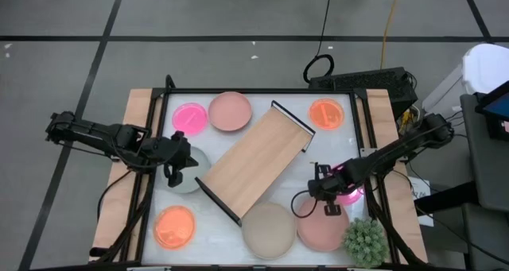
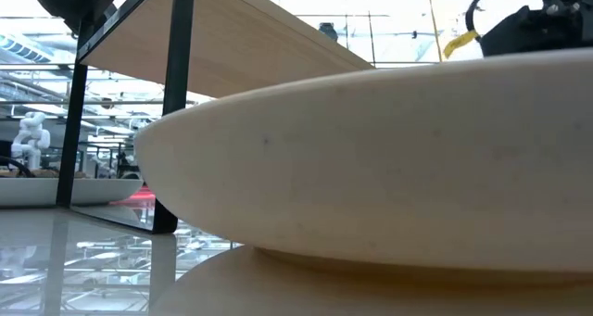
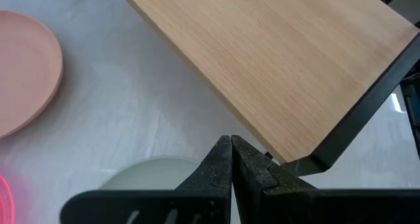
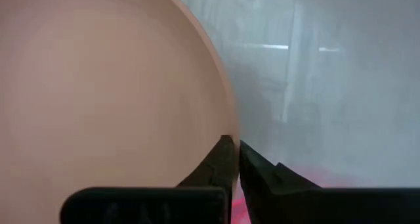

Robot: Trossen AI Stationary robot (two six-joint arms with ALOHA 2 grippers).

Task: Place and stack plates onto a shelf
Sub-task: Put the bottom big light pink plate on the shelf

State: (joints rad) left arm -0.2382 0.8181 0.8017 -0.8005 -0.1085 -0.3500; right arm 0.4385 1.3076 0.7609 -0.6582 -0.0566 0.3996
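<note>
Eight plates are spread on the white counter [image 1: 262,104] around the wooden shelf [image 1: 256,160], which lies diagonally at its centre with nothing on it. The left gripper [image 3: 231,148] is held with fingers closed over the pale grey plate [image 1: 191,176]; the right gripper [image 4: 233,148], fingers closed, is at the rim of the dusty pink plate [image 4: 98,86].

We see two slim, dark arms built of jointed black segments, with thin black cables looping alongside the links. The left gripper [image 3: 230,159] ends in two matte black fingers, wedge-shaped and tapering to narrow tips, rising from a flat black crossbar. The right gripper [image 4: 231,157] looks the same: black tapered fingers on a black bar. A yellow tag shows near one arm in the low view.
</note>
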